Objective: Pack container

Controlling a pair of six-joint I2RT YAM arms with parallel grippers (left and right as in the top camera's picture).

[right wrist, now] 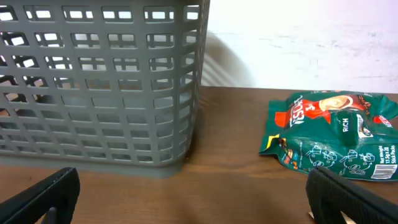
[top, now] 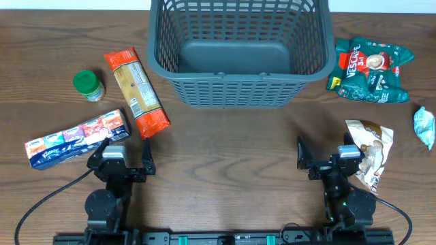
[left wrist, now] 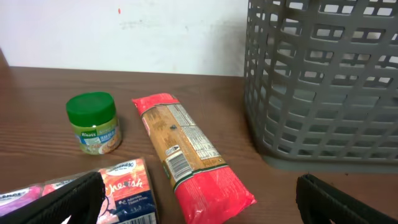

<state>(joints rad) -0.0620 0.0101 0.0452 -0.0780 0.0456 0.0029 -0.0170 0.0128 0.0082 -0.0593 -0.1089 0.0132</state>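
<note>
- Container [top: 231, 90]: grey-blue lattice basket at the far middle of the table, its long axis running left to right. The floor is bare, so nothing is packed yet. It lies straight ahead, between the two arms and about equally far from each.
- Left gripper [top: 122, 158]: jaws spread wide, holding nothing.
- Right gripper [top: 325, 158]: jaws spread wide, likewise holding nothing.
- Kleenex tissue pack [top: 76, 138]: just beside the left gripper's outer finger, and the nearest item to that arm.
- Pasta packet [top: 136, 92]: red-ended, with its long axis running near to far and slightly slanted. It lies ahead of the left gripper, left of the container.
- Knorr jar [top: 88, 85]: green lid, upright, left of the pasta.
- Nescafé bag [top: 371, 70]: green, just right of the container.
- Beige pouch [top: 370, 153]: beside the right gripper and partly covered by it; the print is unreadable.
- Pale blue packet [top: 424, 126]: cut off by the right frame edge, not identifiable.
- The container's far wall is cropped at the top of the overhead view.
</note>
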